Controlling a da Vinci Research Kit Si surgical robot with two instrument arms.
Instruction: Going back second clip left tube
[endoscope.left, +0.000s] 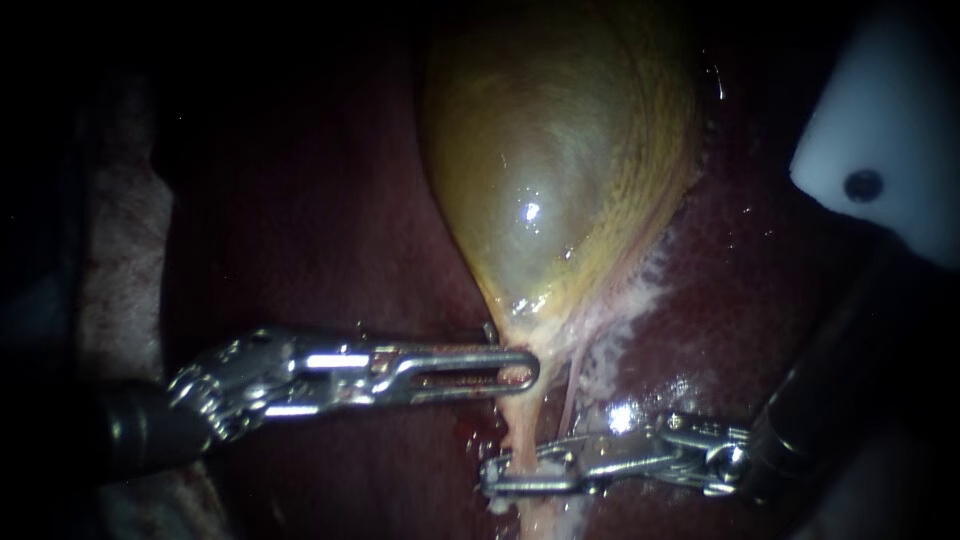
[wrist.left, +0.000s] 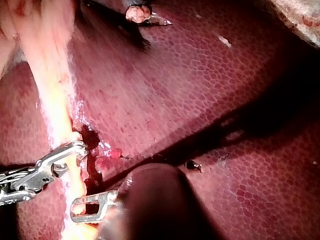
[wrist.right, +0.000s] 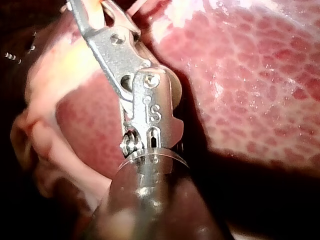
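Dark red liver (endoscope.left: 330, 230) fills the background, finely mottled and fading into shadow at the edges. On it lies the yellow-green gallbladder (endoscope.left: 550, 150), broad above and narrowing downward to a pale neck. From that neck the left tube (endoscope.left: 520, 425) runs straight down, with a thinner pale strand (endoscope.left: 572, 385) just beside it on the right. A white block (endoscope.left: 890, 120) with a dark hole sits in the upper right corner.

Your left instrument (endoscope.left: 530, 370) comes in level from the left. Its slotted metal tip touches the gallbladder's neck where the tube begins; you cannot tell whether it has hold of the tissue. Your right instrument (endoscope.left: 500, 473) comes in from the lower right and meets the same tube lower down. Its jaws stand slightly apart, one on either side of the tube, which passes between them. A small patch of blood (endoscope.left: 468, 432) lies on the liver just left of the tube.
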